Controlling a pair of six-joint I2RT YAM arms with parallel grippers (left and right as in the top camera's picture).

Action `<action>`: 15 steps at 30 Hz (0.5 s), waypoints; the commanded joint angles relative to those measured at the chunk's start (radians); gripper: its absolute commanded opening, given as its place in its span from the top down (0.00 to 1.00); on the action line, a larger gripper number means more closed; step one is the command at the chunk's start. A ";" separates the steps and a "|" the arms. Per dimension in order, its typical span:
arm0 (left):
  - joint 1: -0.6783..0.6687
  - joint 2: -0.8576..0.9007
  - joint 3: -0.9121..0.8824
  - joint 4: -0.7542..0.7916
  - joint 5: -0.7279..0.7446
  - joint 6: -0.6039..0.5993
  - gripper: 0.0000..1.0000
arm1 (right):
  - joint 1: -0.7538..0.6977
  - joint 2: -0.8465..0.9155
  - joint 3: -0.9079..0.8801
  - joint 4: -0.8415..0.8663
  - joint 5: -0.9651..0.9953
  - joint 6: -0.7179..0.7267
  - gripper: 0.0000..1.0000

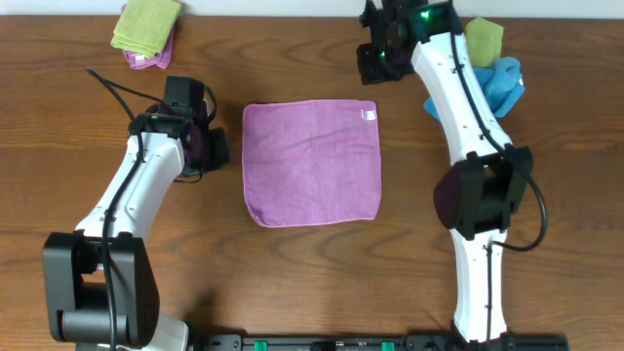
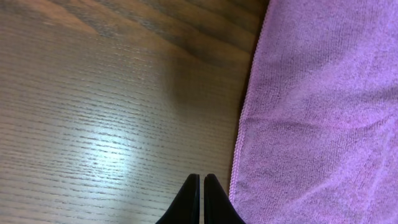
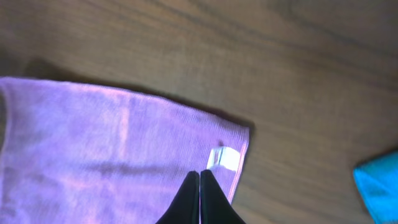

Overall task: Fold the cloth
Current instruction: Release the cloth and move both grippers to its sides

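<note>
The mauve-purple cloth (image 1: 311, 162) lies flat and spread out on the wooden table, its white tag (image 1: 370, 115) at the far right corner. My left gripper (image 1: 216, 148) is shut and empty, just left of the cloth's left edge (image 2: 245, 124); its fingertips (image 2: 200, 178) are over bare wood. My right gripper (image 1: 375, 64) is shut and empty, raised beyond the cloth's far right corner; in the right wrist view its fingertips (image 3: 199, 174) point at the cloth (image 3: 112, 143) beside the tag (image 3: 224, 158).
A yellow-green cloth on a purple one (image 1: 146, 27) lies at the far left. A bright blue cloth (image 1: 502, 83) and a yellow-green cloth (image 1: 484, 39) lie at the far right; the blue one also shows in the right wrist view (image 3: 379, 186).
</note>
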 commanded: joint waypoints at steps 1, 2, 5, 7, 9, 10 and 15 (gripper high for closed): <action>0.003 0.005 0.013 -0.024 0.019 0.020 0.94 | 0.008 0.006 0.074 -0.097 -0.014 -0.026 0.99; 0.003 0.005 0.013 -0.037 0.019 0.021 0.94 | 0.005 0.006 0.095 -0.156 -0.014 -0.037 0.99; 0.003 0.005 0.013 -0.072 0.040 0.047 0.94 | -0.003 -0.003 0.121 -0.294 -0.014 -0.058 0.98; 0.003 0.003 0.013 -0.103 0.072 0.061 0.94 | -0.007 -0.021 0.121 -0.357 -0.040 -0.057 0.98; 0.003 -0.007 0.013 -0.135 0.100 0.061 0.94 | -0.008 -0.062 0.121 -0.397 -0.055 -0.062 0.98; 0.003 -0.019 0.013 -0.149 0.111 0.061 0.94 | -0.011 -0.091 0.121 -0.411 -0.054 -0.065 0.98; 0.003 -0.220 0.013 -0.203 0.000 0.045 0.94 | -0.013 -0.354 0.110 -0.435 0.008 -0.069 0.98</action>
